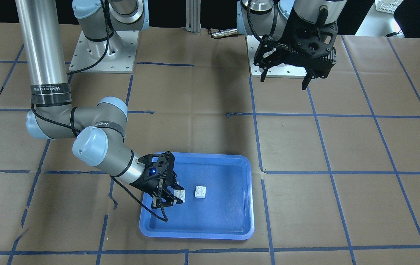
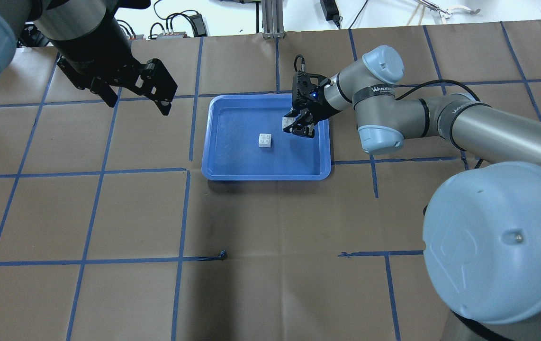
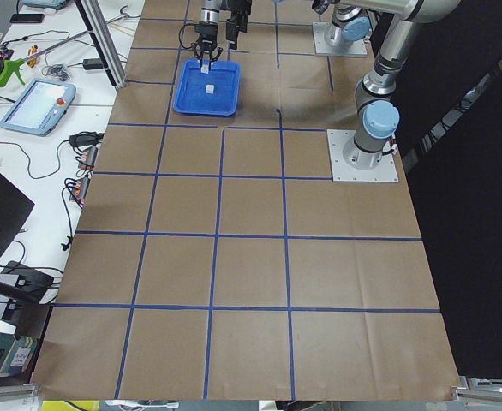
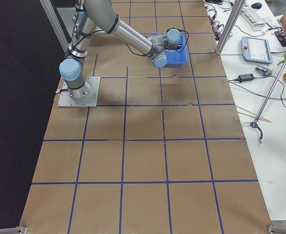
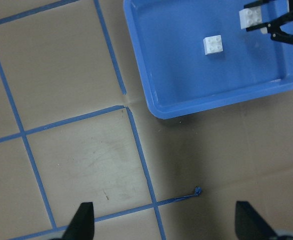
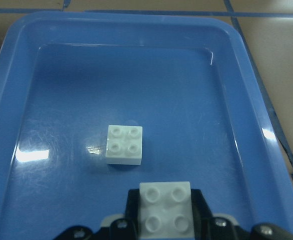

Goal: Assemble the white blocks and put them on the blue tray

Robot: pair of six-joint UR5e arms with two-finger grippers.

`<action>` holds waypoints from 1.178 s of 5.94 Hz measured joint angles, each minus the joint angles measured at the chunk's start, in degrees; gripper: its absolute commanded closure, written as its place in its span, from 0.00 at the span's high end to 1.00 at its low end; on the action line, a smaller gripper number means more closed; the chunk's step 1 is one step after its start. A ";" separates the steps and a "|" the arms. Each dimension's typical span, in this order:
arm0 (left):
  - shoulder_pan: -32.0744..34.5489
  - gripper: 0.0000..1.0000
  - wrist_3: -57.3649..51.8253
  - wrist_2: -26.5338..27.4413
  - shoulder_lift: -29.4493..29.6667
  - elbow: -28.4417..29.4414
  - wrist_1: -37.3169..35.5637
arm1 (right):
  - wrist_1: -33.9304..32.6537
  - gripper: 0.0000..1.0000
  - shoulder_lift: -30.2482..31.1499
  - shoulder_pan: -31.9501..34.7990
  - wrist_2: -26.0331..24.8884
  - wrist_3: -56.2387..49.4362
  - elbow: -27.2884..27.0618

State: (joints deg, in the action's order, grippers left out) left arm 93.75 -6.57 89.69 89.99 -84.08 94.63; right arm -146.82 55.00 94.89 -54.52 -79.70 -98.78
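Observation:
The blue tray (image 1: 246, 198) lies on the table. One white block (image 1: 200, 191) sits studs up on the tray floor, also in the overhead view (image 2: 265, 140) and right wrist view (image 6: 125, 144). My right gripper (image 1: 169, 197) is low over the tray and shut on the second white block (image 6: 165, 215), studs up, a short way beside the first one (image 2: 288, 122). I cannot tell whether the held block touches the tray floor. My left gripper (image 2: 138, 106) is open and empty, high above the table, off to the tray's side.
The table is brown paper with a grid of blue tape lines (image 2: 185, 213). The arm bases (image 1: 103, 51) stand at the robot's edge. A teach pendant (image 4: 256, 48) and tools lie on the white bench beyond the far edge.

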 measured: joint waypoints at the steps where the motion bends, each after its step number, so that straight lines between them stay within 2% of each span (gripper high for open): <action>1: -0.13 0.99 1.28 1.66 -0.08 0.23 0.60 | -0.59 0.27 -0.94 0.77 0.02 -0.54 0.08; 3: -0.89 0.99 1.81 4.45 -0.45 1.39 1.59 | -0.77 0.27 -1.58 2.02 0.03 -0.47 -0.04; 7: -3.86 0.99 5.13 4.20 -3.74 -0.54 2.87 | -0.82 0.27 -1.38 2.24 0.19 -0.30 -2.98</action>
State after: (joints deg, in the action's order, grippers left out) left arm 89.89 -1.45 93.89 86.25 -84.62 97.50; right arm -147.63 53.62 97.12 -54.33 -80.00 -101.76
